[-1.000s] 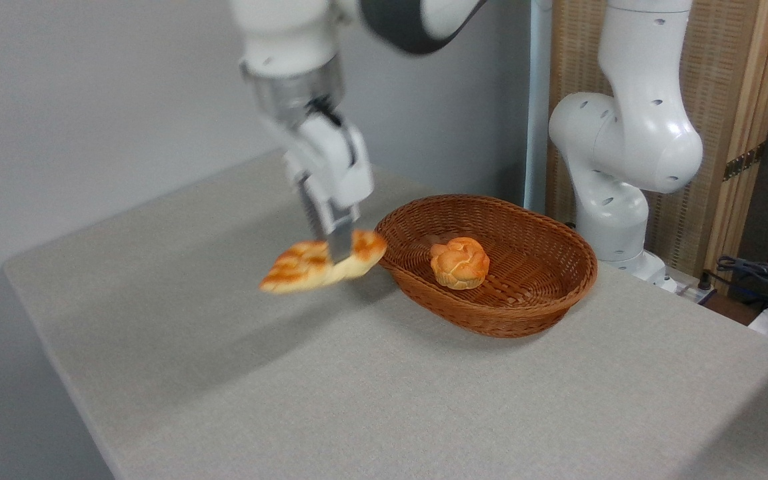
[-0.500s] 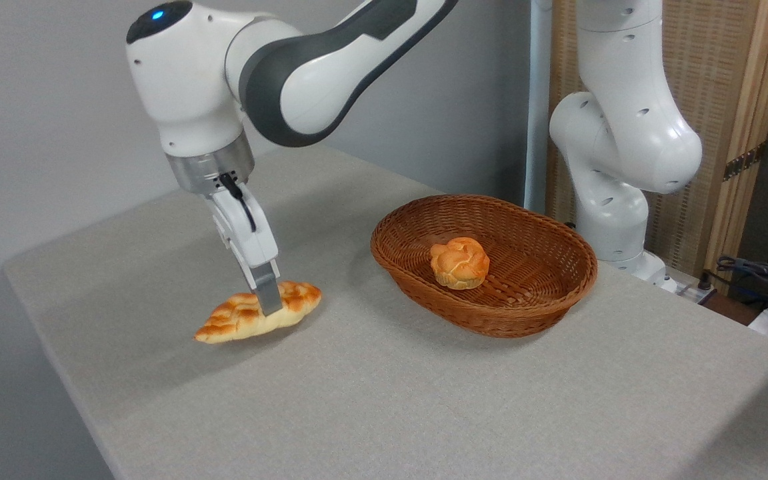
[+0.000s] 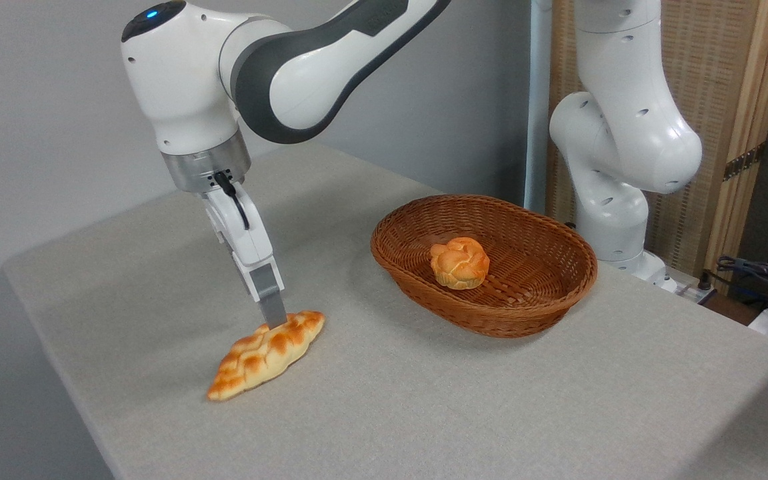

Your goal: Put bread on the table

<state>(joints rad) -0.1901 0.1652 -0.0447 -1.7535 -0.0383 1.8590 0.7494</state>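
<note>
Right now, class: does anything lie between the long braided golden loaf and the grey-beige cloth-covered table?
Nothing visible does. The long braided golden loaf lies directly on the grey-beige cloth-covered table, left of the brown wicker basket, with the gripper just above it.

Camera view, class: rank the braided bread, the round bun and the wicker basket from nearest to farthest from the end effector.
1. Braided bread, on the table directly beneath the end effector.
2. Wicker basket, its near rim to the right.
3. Round bun, inside the basket, farther right.

My arm [image 3: 331,60] reaches left, wrist [image 3: 204,160] bent down; gripper [image 3: 275,319] points downward, finger spacing unclear.
</note>
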